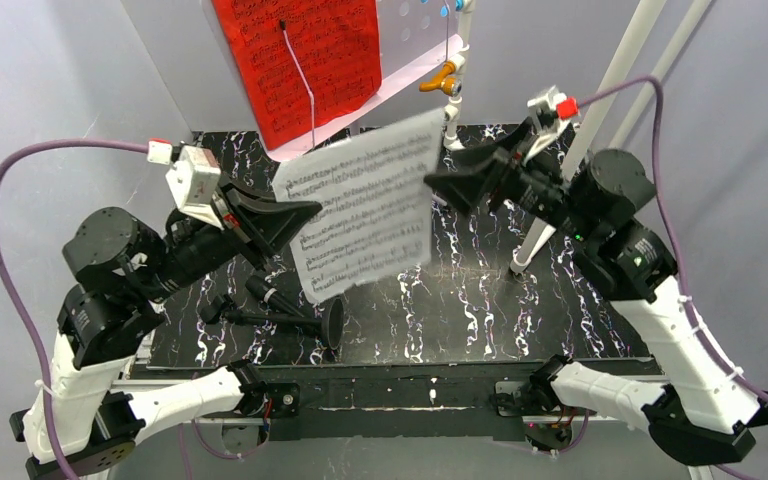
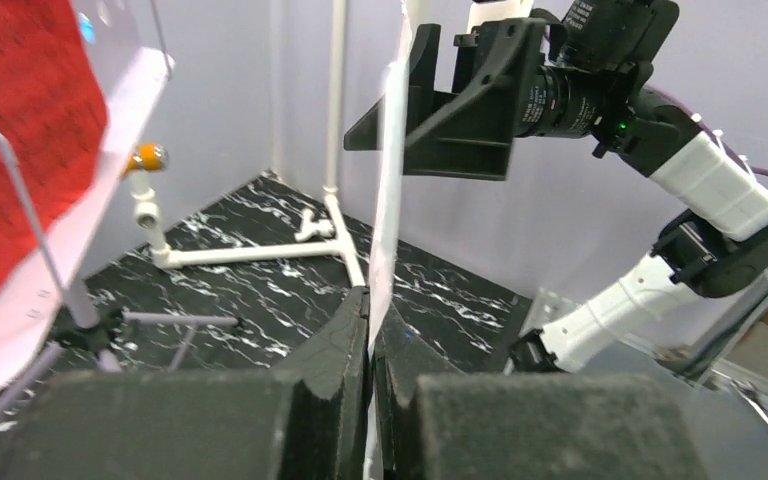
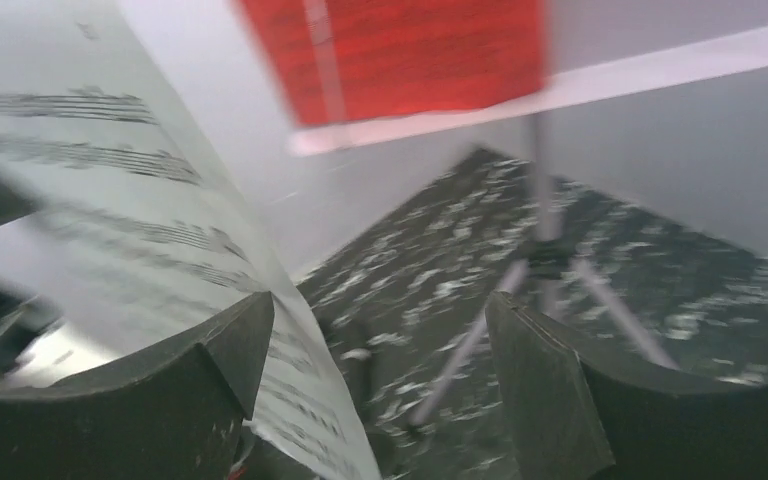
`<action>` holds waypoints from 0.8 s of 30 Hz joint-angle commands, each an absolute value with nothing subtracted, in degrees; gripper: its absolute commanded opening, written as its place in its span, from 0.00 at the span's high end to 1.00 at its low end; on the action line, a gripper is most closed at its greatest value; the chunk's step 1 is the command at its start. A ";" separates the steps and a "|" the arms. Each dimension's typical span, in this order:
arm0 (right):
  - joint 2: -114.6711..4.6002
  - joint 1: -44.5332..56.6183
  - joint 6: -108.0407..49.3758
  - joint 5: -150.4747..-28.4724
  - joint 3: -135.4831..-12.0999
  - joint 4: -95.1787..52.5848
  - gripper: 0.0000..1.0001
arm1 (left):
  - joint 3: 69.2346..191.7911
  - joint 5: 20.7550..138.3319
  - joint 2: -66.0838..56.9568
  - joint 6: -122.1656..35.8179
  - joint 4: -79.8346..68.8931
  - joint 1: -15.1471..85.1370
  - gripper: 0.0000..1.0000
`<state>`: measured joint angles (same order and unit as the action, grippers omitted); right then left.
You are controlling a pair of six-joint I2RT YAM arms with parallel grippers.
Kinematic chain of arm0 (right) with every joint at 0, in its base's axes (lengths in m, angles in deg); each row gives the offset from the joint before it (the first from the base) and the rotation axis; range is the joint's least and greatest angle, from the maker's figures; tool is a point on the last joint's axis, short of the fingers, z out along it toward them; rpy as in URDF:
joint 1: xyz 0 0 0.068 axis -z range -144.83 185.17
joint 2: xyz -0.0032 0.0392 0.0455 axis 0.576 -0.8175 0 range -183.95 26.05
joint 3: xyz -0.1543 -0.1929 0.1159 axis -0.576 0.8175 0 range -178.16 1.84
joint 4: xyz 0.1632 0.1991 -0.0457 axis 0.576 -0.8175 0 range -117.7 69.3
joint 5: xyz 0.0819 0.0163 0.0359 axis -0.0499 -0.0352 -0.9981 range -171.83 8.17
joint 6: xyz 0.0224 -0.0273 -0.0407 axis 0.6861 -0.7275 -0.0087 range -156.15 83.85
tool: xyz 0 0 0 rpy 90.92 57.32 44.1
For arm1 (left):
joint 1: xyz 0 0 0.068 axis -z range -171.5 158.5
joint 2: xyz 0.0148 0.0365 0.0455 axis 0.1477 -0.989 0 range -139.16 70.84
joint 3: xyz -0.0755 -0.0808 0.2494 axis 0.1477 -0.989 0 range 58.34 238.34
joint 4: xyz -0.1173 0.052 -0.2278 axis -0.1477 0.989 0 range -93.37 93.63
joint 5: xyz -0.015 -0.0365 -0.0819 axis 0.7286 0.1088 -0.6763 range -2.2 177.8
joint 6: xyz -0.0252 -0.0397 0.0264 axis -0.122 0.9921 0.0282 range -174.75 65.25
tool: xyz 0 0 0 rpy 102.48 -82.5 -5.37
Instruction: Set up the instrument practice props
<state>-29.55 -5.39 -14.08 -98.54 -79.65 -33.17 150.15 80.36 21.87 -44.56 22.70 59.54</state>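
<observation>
Black marbled desk (image 1: 480,300) lies below the white sheet-music page (image 1: 370,200), hanging mid-air before the music stand (image 1: 400,50), pinched at one edge by the left pincer (image 1: 308,212) while the right pincer (image 1: 432,184) stands spread alongside, so the limp sheet could droop or slip free.

Robot lab cell: grey walls (image 1: 50,70) enclose a black marbled table (image 1: 480,310).

A white plastic pipe frame (image 1: 628,45) stood right of centre on the black white-veined tabletop (image 1: 480,300), and its orange tap (image 1: 443,78) was above the far edge.
</observation>
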 commanded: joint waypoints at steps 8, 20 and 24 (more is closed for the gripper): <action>-49.46 -5.30 -33.28 -65.10 -107.04 -38.44 0.13 | 160.65 90.93 17.36 -53.36 24.42 59.26 1.00; -68.01 -3.48 -43.03 -59.82 -126.46 -31.86 0.22 | 167.81 97.92 10.20 -59.17 20.25 59.26 1.00; -70.74 -1.78 -42.74 -61.19 -130.30 -31.63 0.24 | 168.73 102.77 9.11 -61.05 17.32 59.21 1.00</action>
<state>-70.09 -3.48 -41.03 -62.02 -124.74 -37.50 166.72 96.45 9.54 -57.91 21.82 59.54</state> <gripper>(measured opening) 0.771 0.007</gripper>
